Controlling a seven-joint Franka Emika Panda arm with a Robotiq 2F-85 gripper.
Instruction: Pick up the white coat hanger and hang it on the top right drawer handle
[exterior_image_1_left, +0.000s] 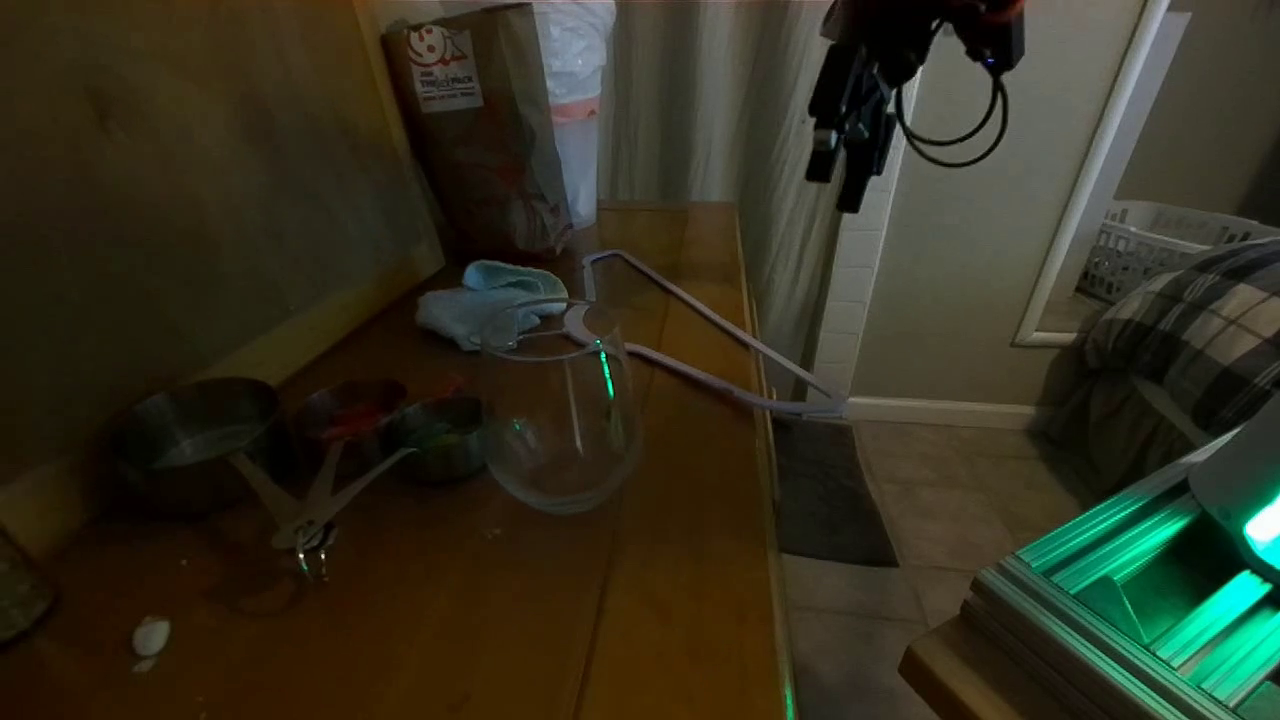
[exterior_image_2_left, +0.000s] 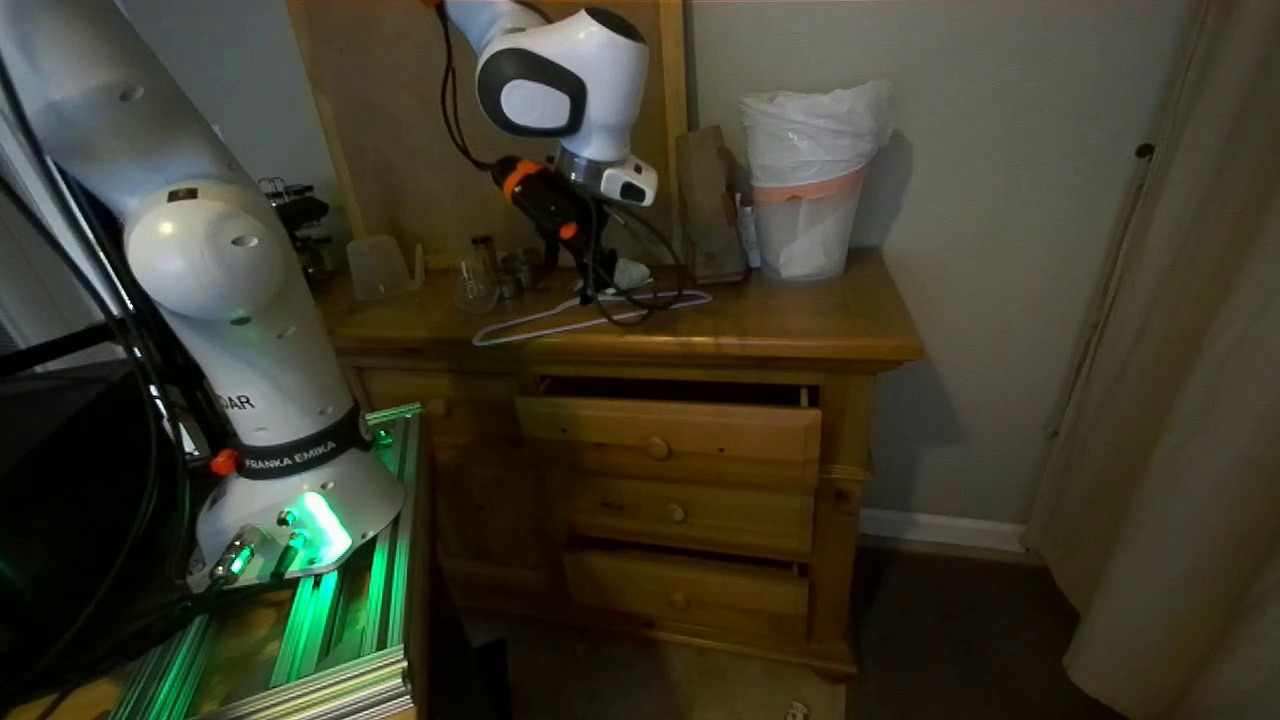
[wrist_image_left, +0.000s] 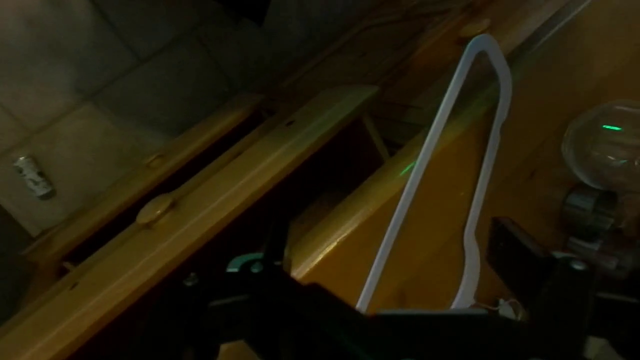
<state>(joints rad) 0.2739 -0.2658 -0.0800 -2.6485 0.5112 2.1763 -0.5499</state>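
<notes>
Wrist view: my gripper (wrist_image_left: 391, 241) has its two dark fingers spread wide apart, and the white coat hanger (wrist_image_left: 419, 172) lies on the wooden cabinet top (wrist_image_left: 435, 225), one end jutting past the front edge. In an exterior view, I hover above the hanger, apart from it; a clear glass bowl (exterior_image_1_left: 565, 430) and a pale blue cloth (exterior_image_1_left: 455, 315) sit near its hook. In an exterior view, the top right drawer (exterior_image_2_left: 590, 425) is pulled partway out, a round knob (exterior_image_2_left: 657, 448) on its front.
</notes>
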